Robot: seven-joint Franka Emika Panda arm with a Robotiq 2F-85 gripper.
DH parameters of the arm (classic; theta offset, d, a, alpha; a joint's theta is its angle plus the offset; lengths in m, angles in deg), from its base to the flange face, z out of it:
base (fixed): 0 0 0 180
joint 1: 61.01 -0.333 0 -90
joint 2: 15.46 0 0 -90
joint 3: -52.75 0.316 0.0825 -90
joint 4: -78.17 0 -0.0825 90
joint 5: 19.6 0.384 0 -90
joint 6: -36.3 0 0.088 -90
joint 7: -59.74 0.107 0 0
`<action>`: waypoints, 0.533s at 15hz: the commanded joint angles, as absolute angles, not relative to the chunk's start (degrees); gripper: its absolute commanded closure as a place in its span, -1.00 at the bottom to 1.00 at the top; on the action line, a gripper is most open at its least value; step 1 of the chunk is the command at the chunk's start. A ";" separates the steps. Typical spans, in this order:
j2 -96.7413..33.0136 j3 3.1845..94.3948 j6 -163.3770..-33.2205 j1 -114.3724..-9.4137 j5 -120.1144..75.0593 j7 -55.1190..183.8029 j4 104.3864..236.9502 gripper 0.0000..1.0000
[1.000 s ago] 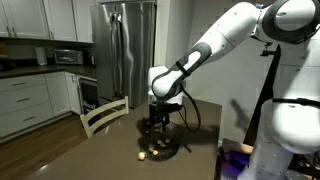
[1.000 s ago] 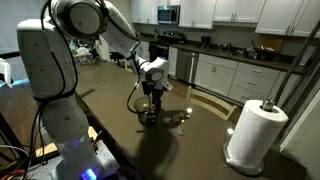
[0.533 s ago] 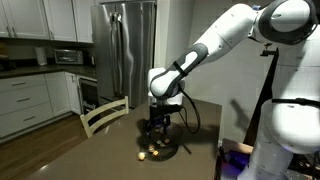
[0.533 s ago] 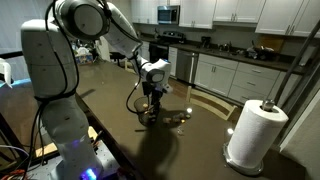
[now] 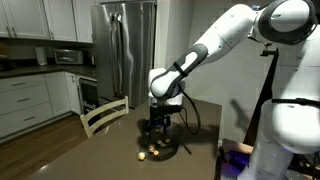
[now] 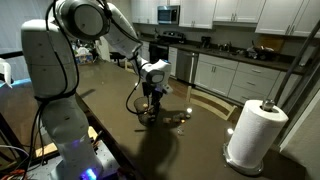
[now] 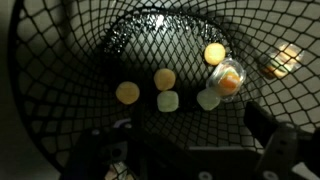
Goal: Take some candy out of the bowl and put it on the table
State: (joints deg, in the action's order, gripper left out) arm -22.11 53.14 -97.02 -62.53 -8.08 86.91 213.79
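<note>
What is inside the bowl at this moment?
In the wrist view, the bowl holds about six pieces of candy on its bottom. The gripper hides the part at the picture's lower edge.

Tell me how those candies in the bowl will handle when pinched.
The candy looks small and round, so it would probably roll or squirt from the fingers. It likely weighs little. The mesh-looking bowl may slide if nudged.
</note>
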 commanded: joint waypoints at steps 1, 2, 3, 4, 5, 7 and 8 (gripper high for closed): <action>-20.48 52.99 -97.44 -62.21 -6.42 84.21 216.60 -1.00; -19.88 52.95 -97.46 -62.27 -6.68 84.75 217.09 -1.00; -19.07 52.94 -97.72 -62.31 -6.86 84.98 217.84 -1.00; -18.19 52.99 -98.17 -62.40 -7.01 85.34 218.76 -1.00; -17.49 53.03 -98.46 -62.44 -7.10 85.58 219.61 -1.00; -16.38 53.11 -98.80 -62.46 -7.30 85.96 220.91 -1.00; -15.46 53.18 -99.19 -62.50 -7.43 86.31 221.85 -1.00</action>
